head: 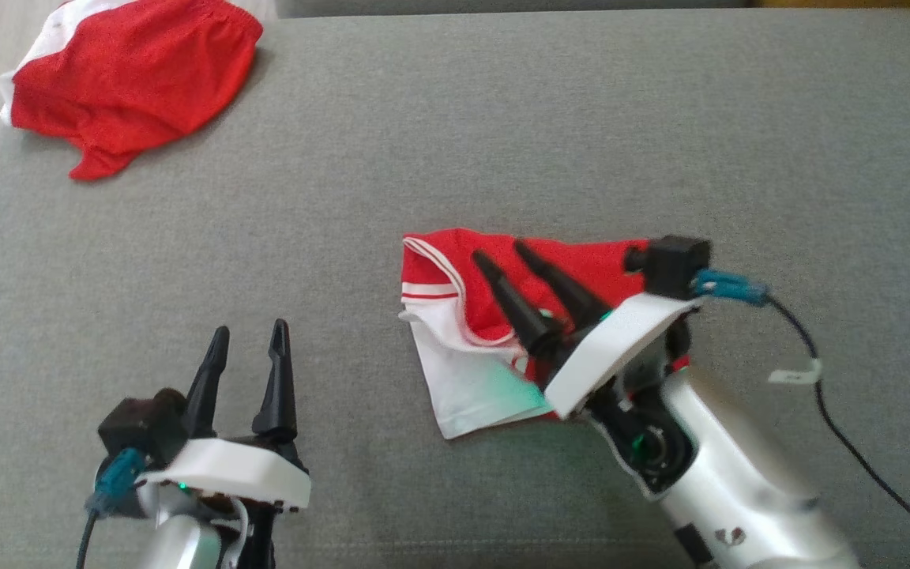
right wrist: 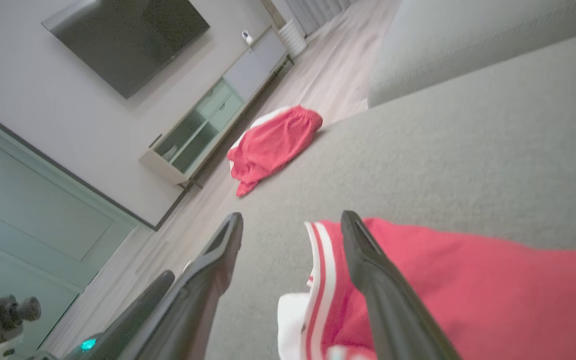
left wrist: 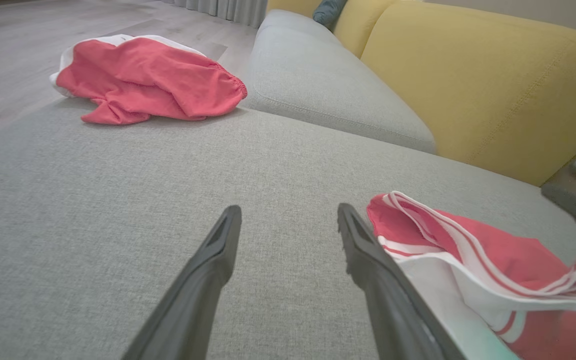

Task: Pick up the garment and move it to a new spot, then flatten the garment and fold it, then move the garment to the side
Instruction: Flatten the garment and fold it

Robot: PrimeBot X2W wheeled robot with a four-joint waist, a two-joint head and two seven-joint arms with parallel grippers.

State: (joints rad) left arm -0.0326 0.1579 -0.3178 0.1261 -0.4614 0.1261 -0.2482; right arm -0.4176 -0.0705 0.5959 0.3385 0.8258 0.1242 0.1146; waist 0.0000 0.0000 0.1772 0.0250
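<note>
The garment (head: 494,348), red with white panels and striped trim, lies crumpled on the grey sofa seat (head: 502,126) right of centre. My right gripper (head: 498,250) hovers over it, fingers spread open and pointing up-left, nothing pinched between them. In the right wrist view the right gripper (right wrist: 292,217) stands open above the garment (right wrist: 468,285), whose striped edge lies beneath the gap. My left gripper (head: 250,326) is open at the lower left, apart from the cloth. From the left wrist, the left gripper (left wrist: 289,210) is open, with the garment (left wrist: 493,255) just right of its right finger.
A second red and white garment (head: 131,79) lies at the seat's far left corner by the wooden floor (left wrist: 18,50). A grey cushion (left wrist: 328,90) and yellow backrest (left wrist: 468,75) stand behind. A black cable (head: 842,427) trails from my right wrist.
</note>
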